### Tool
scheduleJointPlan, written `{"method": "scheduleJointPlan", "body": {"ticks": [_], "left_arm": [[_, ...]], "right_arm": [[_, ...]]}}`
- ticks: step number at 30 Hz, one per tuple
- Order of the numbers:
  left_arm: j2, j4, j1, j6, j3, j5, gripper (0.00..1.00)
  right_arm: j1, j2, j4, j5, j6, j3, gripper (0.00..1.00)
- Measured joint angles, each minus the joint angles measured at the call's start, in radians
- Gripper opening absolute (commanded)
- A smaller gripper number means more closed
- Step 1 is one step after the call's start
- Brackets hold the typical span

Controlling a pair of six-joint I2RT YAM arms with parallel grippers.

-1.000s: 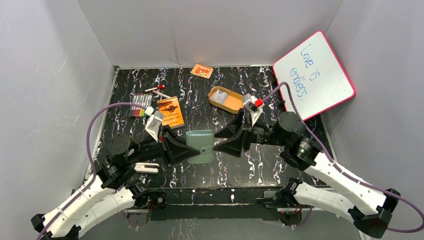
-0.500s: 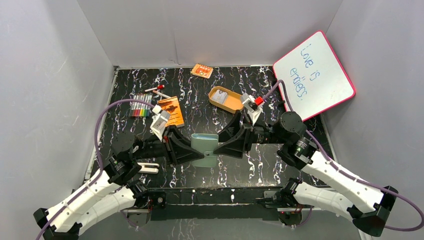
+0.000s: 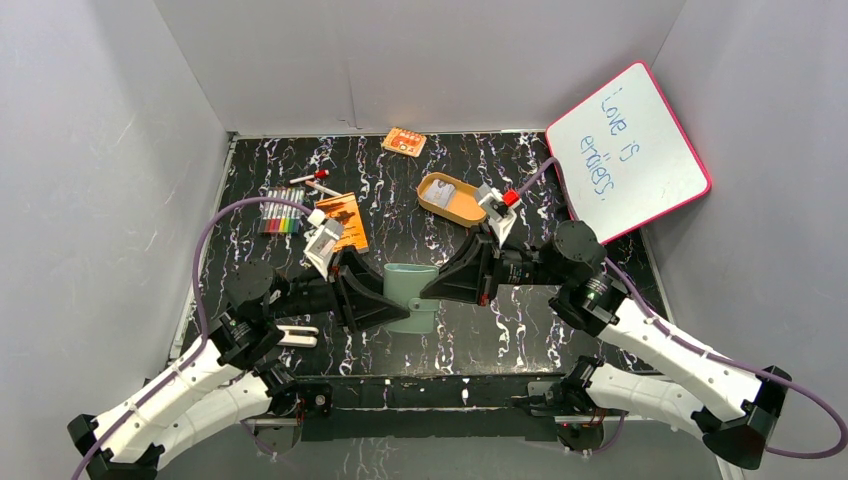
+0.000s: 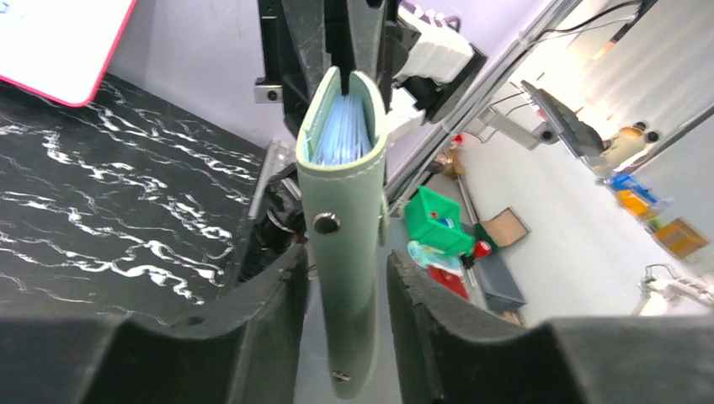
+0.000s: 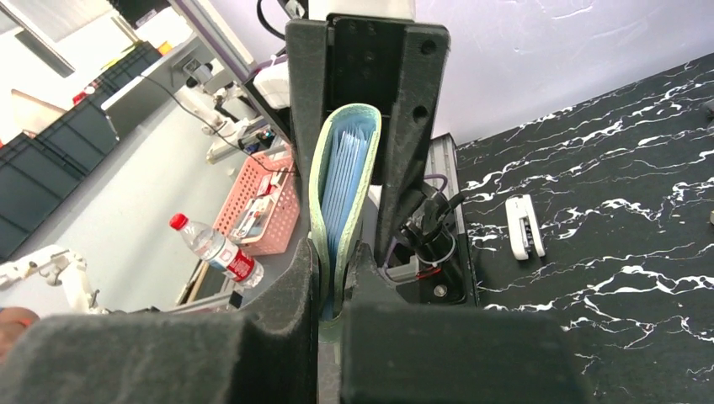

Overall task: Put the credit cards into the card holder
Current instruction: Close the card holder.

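Over the table's (image 3: 520, 335) near middle: left gripper (image 3: 385, 300) reaching rightward, jaws narrowly flanking one card holder (image 3: 405, 281), grip not determinable; holder sage-green, folded, edge-up, pale-blue pockets (image 5: 345, 181) inside, snap tab (image 3: 421, 319) hanging; right gripper (image 3: 432, 285) reaching leftward, jaws pinching its cover.

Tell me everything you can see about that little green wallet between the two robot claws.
The card holder is a small sage-green wallet, leather-like, with pale stitching along its edge and a metal snap stud on one face. It is folded nearly shut, with clear bluish plastic pockets packed inside. It is held in the air above the black marbled table. The right gripper pinches one end. The left gripper has its fingers on either side of the other end, though whether they press it is unclear.
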Motion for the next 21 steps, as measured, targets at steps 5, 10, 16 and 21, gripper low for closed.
{"method": "scheduleJointPlan", "body": {"ticks": [5,10,16,21], "left_arm": [[-0.033,-0.032,0.0,-0.016,-0.034,-0.043,0.65],[-0.1,-0.01,0.0,-0.076,-0.138,-0.098,0.65],[-0.105,0.075,0.0,-0.139,-0.185,-0.13,0.66],[-0.102,0.164,0.0,-0.175,-0.198,-0.158,0.63]], "right_arm": [[0.0,-0.035,0.014,0.064,0.007,-0.026,0.0],[0.0,-0.085,0.059,0.151,0.021,-0.081,0.0],[0.0,-0.064,0.123,0.198,0.056,-0.111,0.0],[0.0,-0.053,0.152,0.216,0.081,-0.137,0.0]]}}
